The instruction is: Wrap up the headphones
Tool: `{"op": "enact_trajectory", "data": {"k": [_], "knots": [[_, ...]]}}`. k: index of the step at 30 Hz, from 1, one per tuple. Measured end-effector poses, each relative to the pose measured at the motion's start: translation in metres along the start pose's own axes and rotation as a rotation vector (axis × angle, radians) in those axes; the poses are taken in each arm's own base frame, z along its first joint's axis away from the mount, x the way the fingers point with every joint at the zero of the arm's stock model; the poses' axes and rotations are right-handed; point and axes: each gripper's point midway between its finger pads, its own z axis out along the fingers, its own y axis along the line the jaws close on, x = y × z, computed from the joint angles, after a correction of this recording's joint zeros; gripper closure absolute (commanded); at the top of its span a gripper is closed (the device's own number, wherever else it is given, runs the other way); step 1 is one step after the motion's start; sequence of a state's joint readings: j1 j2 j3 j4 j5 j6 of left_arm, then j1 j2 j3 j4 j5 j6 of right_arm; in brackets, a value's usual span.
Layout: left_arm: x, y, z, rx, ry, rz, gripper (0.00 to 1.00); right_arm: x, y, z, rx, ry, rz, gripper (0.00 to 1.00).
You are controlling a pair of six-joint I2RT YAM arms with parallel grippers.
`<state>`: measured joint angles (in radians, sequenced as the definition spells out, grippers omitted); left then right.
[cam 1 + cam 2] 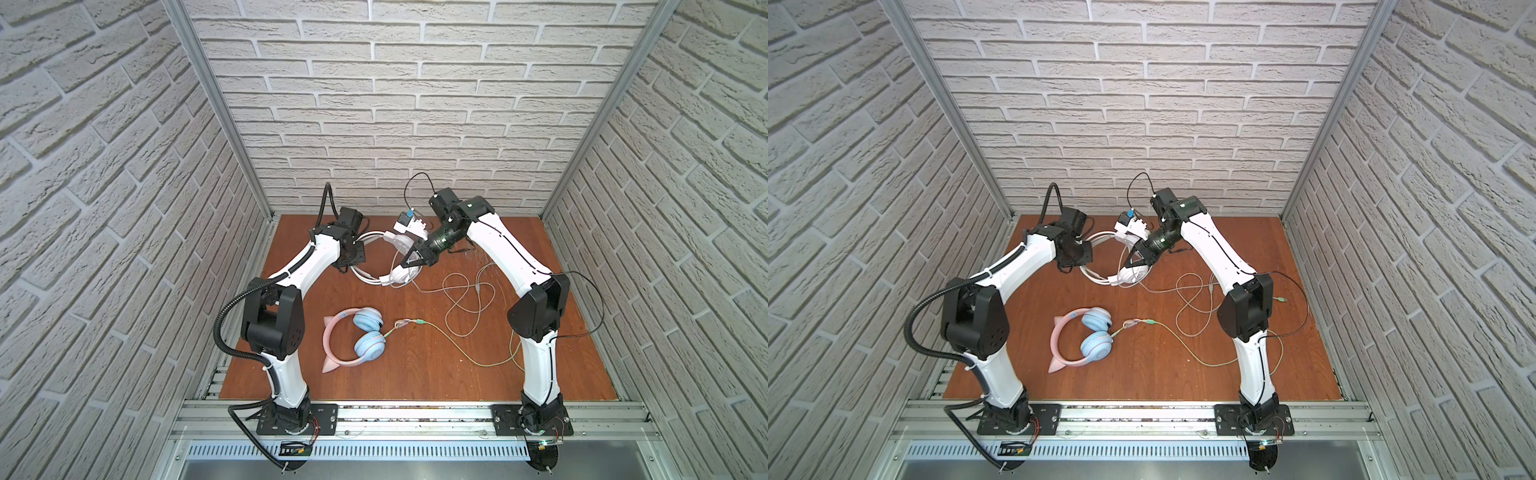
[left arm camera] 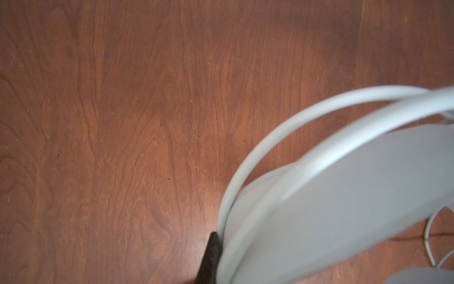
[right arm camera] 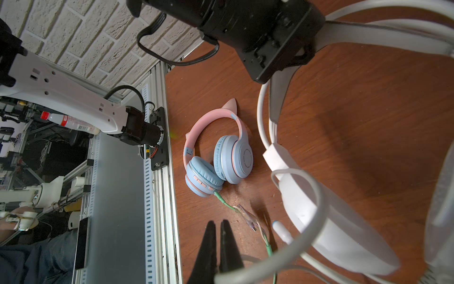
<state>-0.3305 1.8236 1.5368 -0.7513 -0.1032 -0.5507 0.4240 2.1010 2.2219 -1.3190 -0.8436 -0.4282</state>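
The white headphones [image 1: 400, 275] are at the back of the wooden table [image 1: 415, 386], between the two arms. The left gripper [image 1: 352, 257] is clenched on their headband. In the right wrist view the band comes out on both sides of that black claw [image 3: 277, 56], and in the left wrist view one dark fingertip [image 2: 212, 255] sits tight against the band's two white tubes.

The right gripper [image 1: 406, 262] reaches in over the near earcup with its two fingers pressed together [image 3: 218, 227]. A loop of the pale cable [image 3: 318, 196] swings round and crosses the base of those fingers. From here I can't tell whether it is pinched or only draped across them. The rest of that cable [image 1: 465, 291] trails off in loose loops over the table toward the right arm.

The pink headphones [image 1: 353, 338] lie flat on the near middle of the table, well apart from both grippers. Their cat-ear band faces the left arm, and the two light blue earcups [image 3: 232, 159] are folded close together. Their greenish cable [image 1: 457, 345] runs from the lower earcup across the boards to the foot of the right arm, passing in front of the pale loops in both top views [image 1: 1183, 337].
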Motion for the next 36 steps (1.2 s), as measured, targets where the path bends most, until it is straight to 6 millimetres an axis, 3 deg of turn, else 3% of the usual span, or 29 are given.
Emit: {"op": "enact_trajectory", "data": {"k": [10,20,31,36], "knots": [[0.008,0.002,0.005,-0.013,0.039,0.073,1.0,0.005,-0.028,-0.024,0.058,-0.03,0.055,0.95],[0.014,-0.008,0.005,0.035,0.068,0.158,1.0,0.011,-0.07,-0.041,0.226,-0.028,0.096,0.95],[0.025,-0.038,-0.003,0.143,0.096,0.313,1.0,0.005,-0.107,-0.052,0.407,-0.033,0.082,0.95],[0.033,-0.054,-0.006,0.19,0.105,0.377,1.0,0.002,-0.135,-0.045,0.456,-0.037,0.125,0.95]]}}
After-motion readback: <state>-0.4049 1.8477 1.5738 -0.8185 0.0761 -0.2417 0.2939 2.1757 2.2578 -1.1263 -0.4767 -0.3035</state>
